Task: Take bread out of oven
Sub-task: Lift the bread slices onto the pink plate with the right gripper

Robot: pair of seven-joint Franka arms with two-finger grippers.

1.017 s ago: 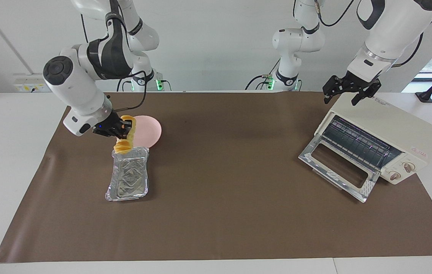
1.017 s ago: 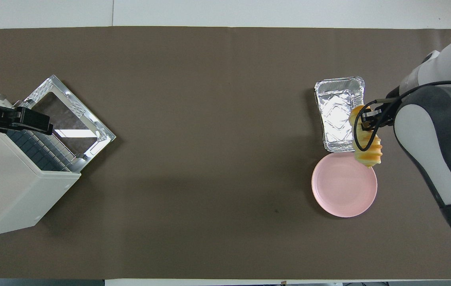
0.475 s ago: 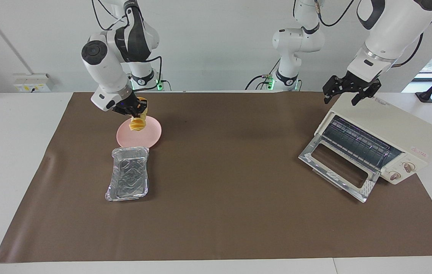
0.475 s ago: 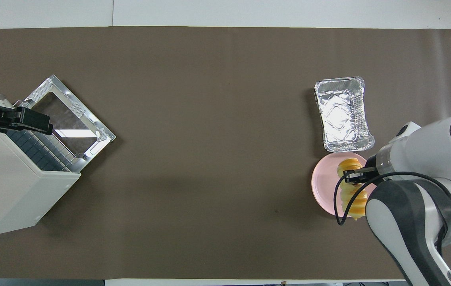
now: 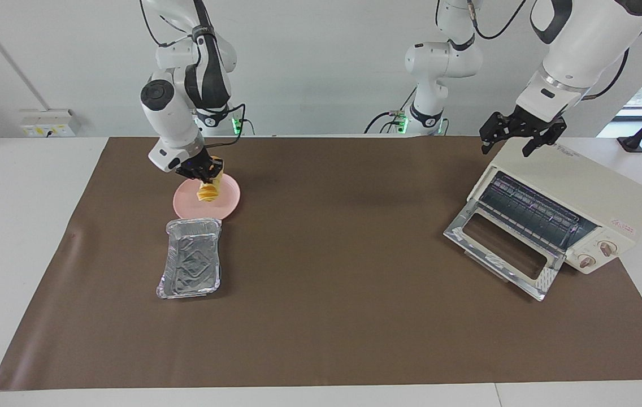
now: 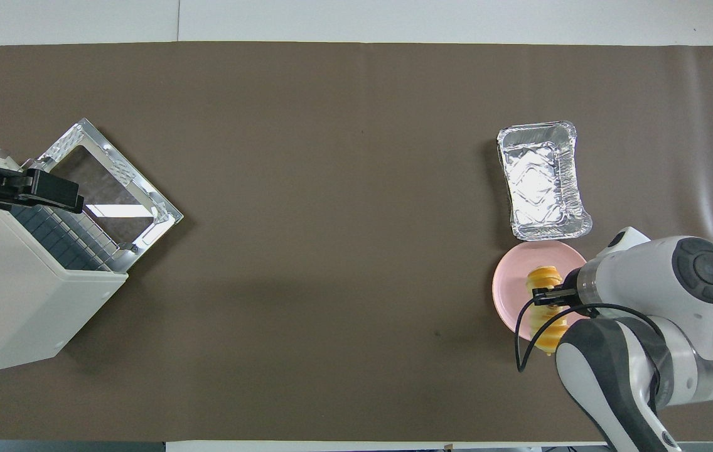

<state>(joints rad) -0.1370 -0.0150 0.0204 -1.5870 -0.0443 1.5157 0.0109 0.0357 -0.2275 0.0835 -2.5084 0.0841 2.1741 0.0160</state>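
- The bread (image 5: pixel 208 190) was out of the oven (image 5: pixel 558 217), whose door hung open with the rack bare; only setting it down remained, by my judgement.
- The right gripper (image 5: pixel 206 170) was clenched around the bread's middle, over the pink plate (image 5: pixel 228 203); contact with the plate could not be told.
- The loaf was held level, golden-yellow, ridged crosswise.
- The foil tray (image 5: pixel 190 259) lay empty beside the plate.
- The left gripper (image 5: pixel 516 140) waited over the oven's top, fingers spread, holding nothing.
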